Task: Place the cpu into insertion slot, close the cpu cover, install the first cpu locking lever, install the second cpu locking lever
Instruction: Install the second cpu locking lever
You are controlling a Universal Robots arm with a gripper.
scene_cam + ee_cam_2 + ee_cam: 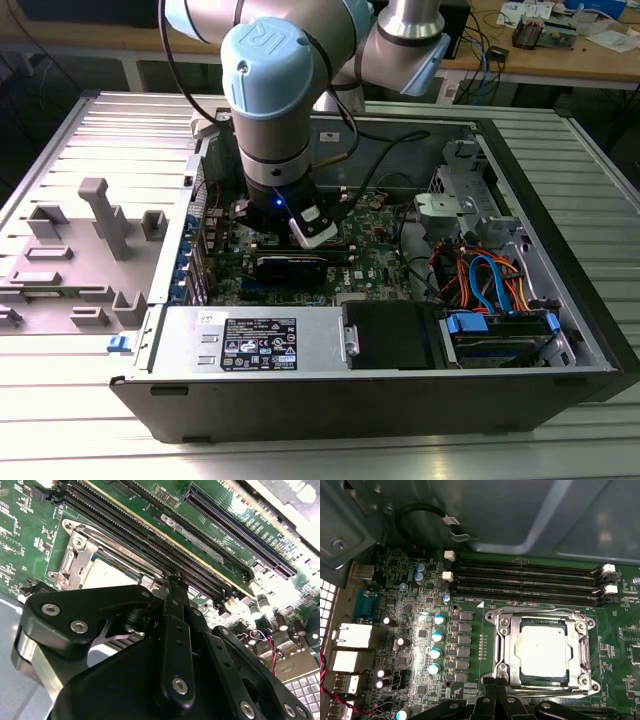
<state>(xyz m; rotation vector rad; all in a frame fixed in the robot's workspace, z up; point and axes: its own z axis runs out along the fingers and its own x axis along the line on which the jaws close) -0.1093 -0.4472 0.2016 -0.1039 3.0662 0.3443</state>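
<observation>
The cpu (542, 650), a flat square chip with a dull silver top, lies in the insertion slot (592, 685) on the green board. Over it the cpu cover (506, 645), a silvery frame with a large window, lies flat with the chip showing through. In the second wrist view the cpu (112, 571) and cpu cover (79, 555) sit just left of the fingertips. My gripper (495, 686) hovers at the socket's edge, shut with nothing seen between its black fingers (172, 592). In the exterior view my gripper (310, 233) reaches down into the open computer case.
Long black memory slots (525, 580) run alongside the socket. A row of capacitors (436, 636) stands beside it. In the case are a black card (290, 266), a power supply (260, 345) and drive cables (490, 280). A grey fixture (80, 250) lies at the exterior view's left.
</observation>
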